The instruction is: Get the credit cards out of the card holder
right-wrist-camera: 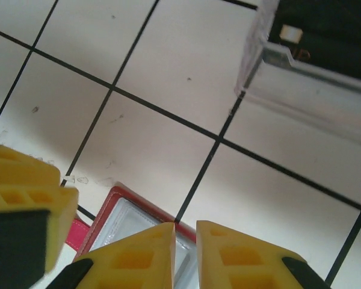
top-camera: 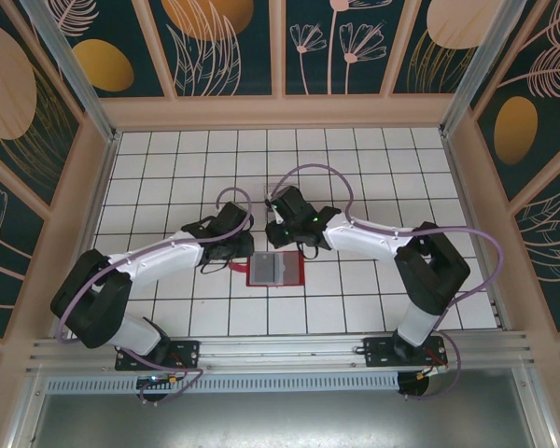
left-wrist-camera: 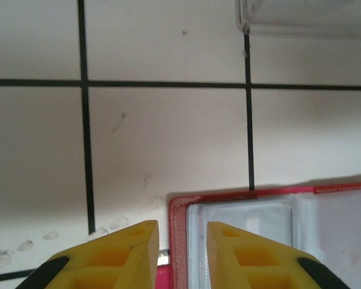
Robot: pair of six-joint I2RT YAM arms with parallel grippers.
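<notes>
The red card holder point(top-camera: 275, 271) lies open and flat on the tiled floor, its grey pockets facing up. My left gripper point(top-camera: 235, 248) hangs over its left edge. There its yellow fingers point(left-wrist-camera: 123, 256) stand apart, with the red border point(left-wrist-camera: 179, 241) showing flat between them. Over the holder's far edge is my right gripper point(top-camera: 289, 235), whose fingers point(right-wrist-camera: 138, 256) leave only a narrow gap above the card holder point(right-wrist-camera: 117, 208). I see nothing pinched in either gap. The credit cards cannot be told apart from the pale pocket windows point(left-wrist-camera: 253, 217). The thin red tab point(right-wrist-camera: 78, 235) sticks out at the left.
A small clear plastic box point(left-wrist-camera: 307, 18) stands on the tiles just beyond the holder, close to the right gripper point(right-wrist-camera: 307, 78). Wooden walls ring the white tiled floor point(top-camera: 168, 168). Both arms' bases sit at the near rail.
</notes>
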